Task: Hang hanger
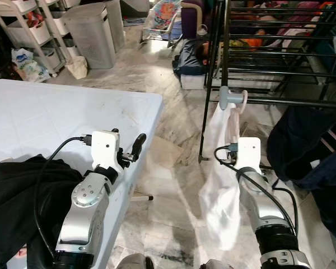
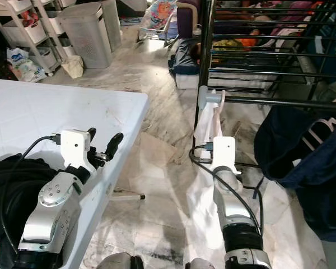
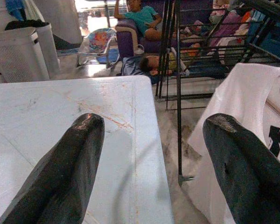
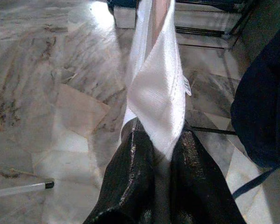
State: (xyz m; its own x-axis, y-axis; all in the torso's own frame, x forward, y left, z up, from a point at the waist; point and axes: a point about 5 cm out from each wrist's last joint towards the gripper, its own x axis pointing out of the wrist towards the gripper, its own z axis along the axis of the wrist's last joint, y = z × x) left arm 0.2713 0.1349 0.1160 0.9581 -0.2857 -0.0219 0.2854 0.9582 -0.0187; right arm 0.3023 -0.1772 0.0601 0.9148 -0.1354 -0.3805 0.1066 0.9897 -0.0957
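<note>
One white counter (image 1: pixel 56 117), one white shirt (image 1: pixel 221 185), one black drying rack (image 1: pixel 269 56), two grey laundry bins (image 1: pixel 92 33), two dark garments (image 1: pixel 308 151) (image 1: pixel 11 207).

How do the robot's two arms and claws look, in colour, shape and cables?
Both arms are silver with round joints and black cuffs. Each wrist carries a white box with a black cable plugged in. The left claw and right claw have long, rounded, glossy black fingers.

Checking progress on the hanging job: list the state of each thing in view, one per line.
white shirt: hanging down at the rack's end, pinched by the right gripper.
right gripper: shut on the white shirt.
left gripper: open, holding nothing, over the white table.
drying rack: standing upright on the floor.
dark garment: on a hanger, hung on the rack.
black clothes: piled on the table.
</note>
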